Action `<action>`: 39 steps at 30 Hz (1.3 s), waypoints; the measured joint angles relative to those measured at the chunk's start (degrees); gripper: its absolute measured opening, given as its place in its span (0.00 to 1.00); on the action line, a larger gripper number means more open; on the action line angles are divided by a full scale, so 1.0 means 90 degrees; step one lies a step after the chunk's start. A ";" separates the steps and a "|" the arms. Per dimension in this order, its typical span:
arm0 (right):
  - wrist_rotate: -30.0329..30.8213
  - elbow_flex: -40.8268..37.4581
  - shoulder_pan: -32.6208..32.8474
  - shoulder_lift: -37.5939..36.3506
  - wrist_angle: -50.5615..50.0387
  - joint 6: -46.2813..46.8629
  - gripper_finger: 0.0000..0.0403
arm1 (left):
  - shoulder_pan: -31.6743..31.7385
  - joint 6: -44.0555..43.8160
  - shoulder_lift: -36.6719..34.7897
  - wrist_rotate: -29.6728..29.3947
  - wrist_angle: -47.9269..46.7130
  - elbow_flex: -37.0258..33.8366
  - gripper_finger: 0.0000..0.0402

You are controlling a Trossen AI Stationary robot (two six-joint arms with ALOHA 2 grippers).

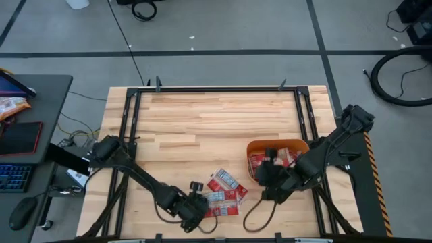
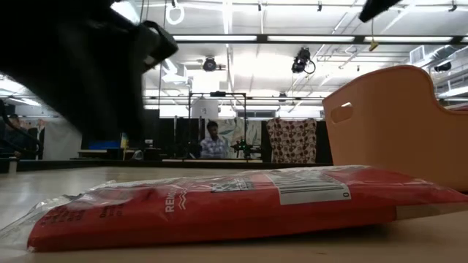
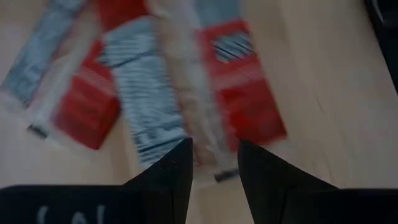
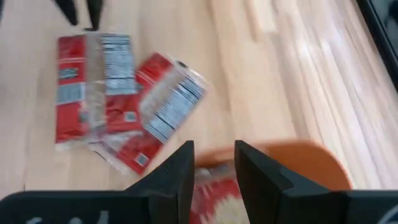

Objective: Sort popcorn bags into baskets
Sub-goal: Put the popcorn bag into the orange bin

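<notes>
A red bag lies flat on the wooden surface right before the low camera, its white label up, with the orange tub just behind it to the right. From above, three or so bags lie loose and overlapping near the front edge, just left of the tub.

The left hand sits low at the near end of that cluster; its fingers are spread a little, with a bag's clear edge showing in the gap (whether they touch it I cannot tell).

The right hand hovers over the tub's front-left rim. Its fingers stand slightly apart with nothing between them, and more bags lie below inside the tub.

Far behind the surface, a person sits in the room.
</notes>
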 joint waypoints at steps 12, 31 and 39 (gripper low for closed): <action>-0.0124 0.0338 0.0058 0.0879 0.0689 -0.0600 0.29 | -0.0725 0.3451 0.0060 -0.1942 -0.0373 -0.0197 0.33; -0.0153 0.0340 0.0051 0.0816 0.1703 -0.0982 0.29 | -0.0368 0.4377 0.0060 -0.2062 0.1000 -0.1388 0.33; -0.0326 0.0336 0.0082 0.0874 0.2088 -0.1572 0.29 | -0.0254 0.4077 0.0053 -0.1827 0.1244 -0.1474 0.15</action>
